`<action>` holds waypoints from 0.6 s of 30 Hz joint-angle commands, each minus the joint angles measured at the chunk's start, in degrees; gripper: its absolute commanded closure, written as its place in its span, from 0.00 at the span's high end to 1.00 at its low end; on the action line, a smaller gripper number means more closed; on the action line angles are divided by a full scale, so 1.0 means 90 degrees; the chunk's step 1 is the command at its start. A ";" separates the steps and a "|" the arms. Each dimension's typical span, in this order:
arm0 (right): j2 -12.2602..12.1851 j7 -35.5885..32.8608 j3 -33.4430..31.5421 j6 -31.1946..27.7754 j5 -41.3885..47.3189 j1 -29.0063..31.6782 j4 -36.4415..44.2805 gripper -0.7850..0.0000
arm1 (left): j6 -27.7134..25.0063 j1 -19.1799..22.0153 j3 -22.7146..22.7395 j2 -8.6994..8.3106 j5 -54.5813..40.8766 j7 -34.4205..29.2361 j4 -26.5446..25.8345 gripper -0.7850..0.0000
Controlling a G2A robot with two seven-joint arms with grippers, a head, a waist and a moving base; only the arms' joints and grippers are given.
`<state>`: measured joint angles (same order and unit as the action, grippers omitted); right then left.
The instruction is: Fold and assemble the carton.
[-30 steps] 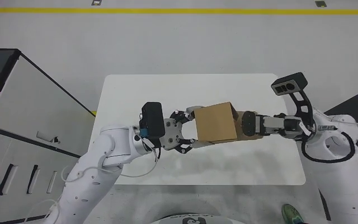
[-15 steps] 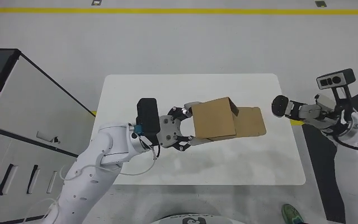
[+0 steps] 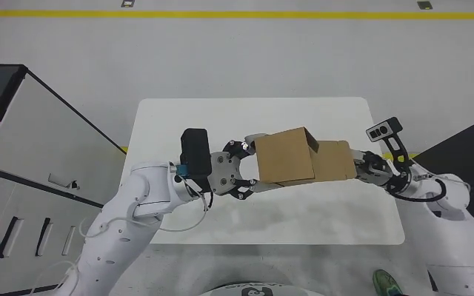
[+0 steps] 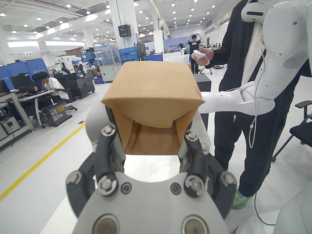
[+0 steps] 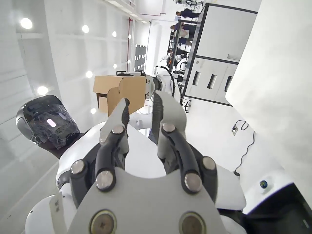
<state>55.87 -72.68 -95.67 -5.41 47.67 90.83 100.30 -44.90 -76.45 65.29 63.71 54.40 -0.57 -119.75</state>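
Carton pinched in left pincer; right pincer spread, empty, beside its flap

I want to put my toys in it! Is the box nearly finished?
Partly. Done: the carton is popped up into a box shape. In hand: the left jaws are shut on one end, holding it. Left: the flap at the other end sticks out flat, not folded in; the right jaws are open beside it.
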 commanded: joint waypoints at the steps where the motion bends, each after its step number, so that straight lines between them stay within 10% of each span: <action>1: 0.0010 -0.0012 0.0077 -0.0027 0.0049 -0.0066 0.0018 0.00 | 0.0000 -0.0002 0.0001 0.0000 0.0000 -0.0001 0.0000 0.00; 18: 0.0021 -0.0530 -0.0042 -0.0154 0.0635 -0.0408 0.0415 0.00 | -0.0062 -0.0059 -0.0033 -0.0007 0.0152 -0.0031 0.0088 0.00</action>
<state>56.05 -77.50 -96.07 -6.81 53.41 87.32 104.00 -45.41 -77.02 65.09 63.64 55.73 -0.89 -118.98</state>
